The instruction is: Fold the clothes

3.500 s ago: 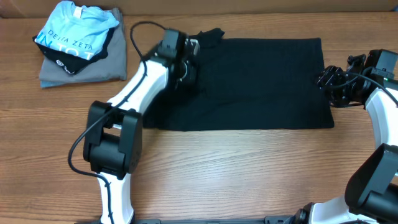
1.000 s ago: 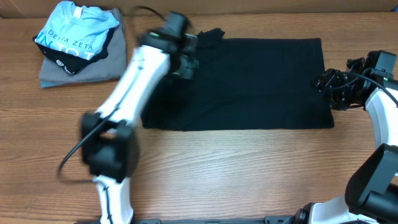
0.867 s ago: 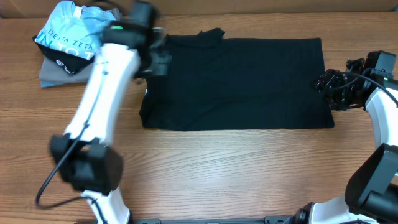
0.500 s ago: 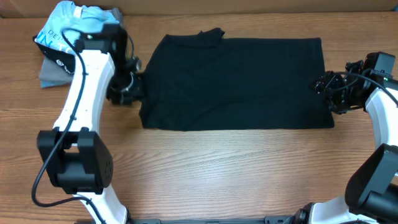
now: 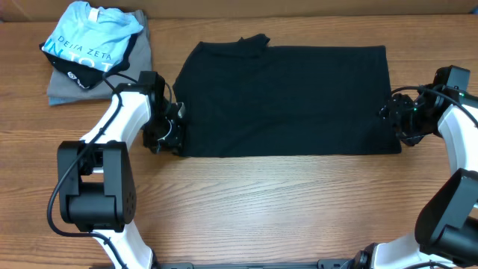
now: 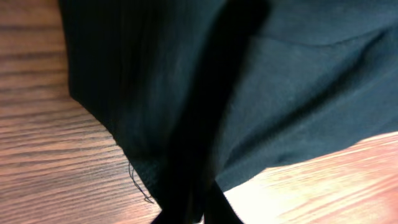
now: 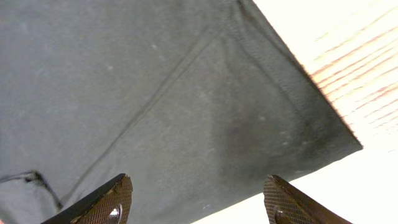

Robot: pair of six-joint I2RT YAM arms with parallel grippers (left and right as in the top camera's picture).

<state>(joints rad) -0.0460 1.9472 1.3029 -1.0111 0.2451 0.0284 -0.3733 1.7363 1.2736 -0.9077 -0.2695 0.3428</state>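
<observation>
Overhead view: bench (image 5: 299, 202) carries black T-shirt (image 5: 299, 97), flat, long axis left to right, lying between your two arms. Left gripper (image 5: 170, 133) sits at near-left corner, pressed together, seemingly pinching cloth. Right gripper (image 5: 397, 123) hovers spread over near-right corner, nothing held. Each arm is nearest its own end. Left wrist view alone shows cloth bunched at gripper and loose thread (image 6: 135, 183). Right wrist view shows corner lying flat to the right of spread fingers (image 7: 115, 202).

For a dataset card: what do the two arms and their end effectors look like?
Both arms, left arm and right arm, have smooth white links joined by blocky black joint housings. A thin black cable loops outside the left one. The left end effector and right end effector are black; the right's fingers look dark, flat and tapered.
</observation>
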